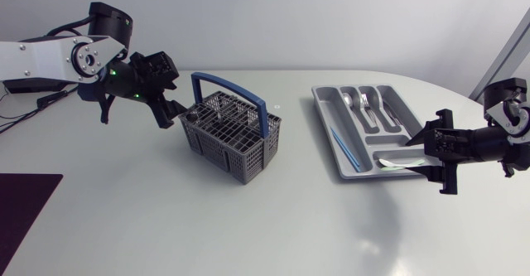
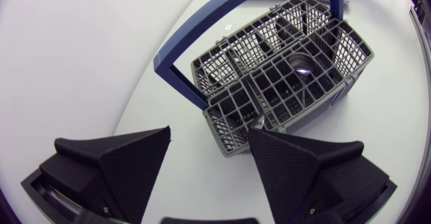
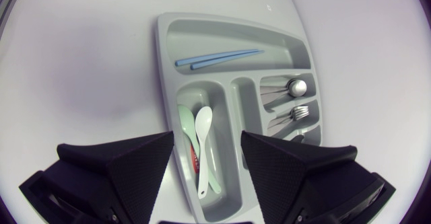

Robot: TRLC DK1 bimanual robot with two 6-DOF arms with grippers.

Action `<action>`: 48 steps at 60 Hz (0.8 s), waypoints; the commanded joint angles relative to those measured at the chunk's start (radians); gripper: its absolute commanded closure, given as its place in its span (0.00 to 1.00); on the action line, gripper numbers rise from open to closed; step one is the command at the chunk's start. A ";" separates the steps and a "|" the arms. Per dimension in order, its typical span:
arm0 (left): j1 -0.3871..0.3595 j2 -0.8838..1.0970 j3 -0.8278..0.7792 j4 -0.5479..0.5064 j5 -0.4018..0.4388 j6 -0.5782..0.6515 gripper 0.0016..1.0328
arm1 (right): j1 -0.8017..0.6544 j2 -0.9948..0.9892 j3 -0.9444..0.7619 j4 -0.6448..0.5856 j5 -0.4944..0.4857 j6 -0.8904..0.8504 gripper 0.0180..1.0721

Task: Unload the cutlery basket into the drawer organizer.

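The left gripper (image 2: 209,135) hangs wide open just beside the cutlery basket (image 2: 283,83) and holds nothing. 1 metal spoon (image 2: 301,65) stands in a middle cell. To do this well, the left arm should likely go over that cell, keep clear of the blue handle (image 2: 195,32), and pinch the spoon near its top. The right gripper (image 3: 207,140) is wide open too, over the drawer organizer (image 3: 165,83), where 2 pale spoons (image 3: 202,126) lie.
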 commanded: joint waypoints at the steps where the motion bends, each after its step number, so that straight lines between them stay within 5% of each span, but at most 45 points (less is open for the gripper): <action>1: 0.004 0.005 -0.013 0.005 -0.002 0.030 0.22 | 0.013 -0.037 -0.038 -0.004 -0.015 0.021 0.30; 48: -0.068 -0.091 -0.134 -0.009 0.009 0.018 0.23 | 0.024 -0.047 -0.112 0.045 -0.034 0.045 0.30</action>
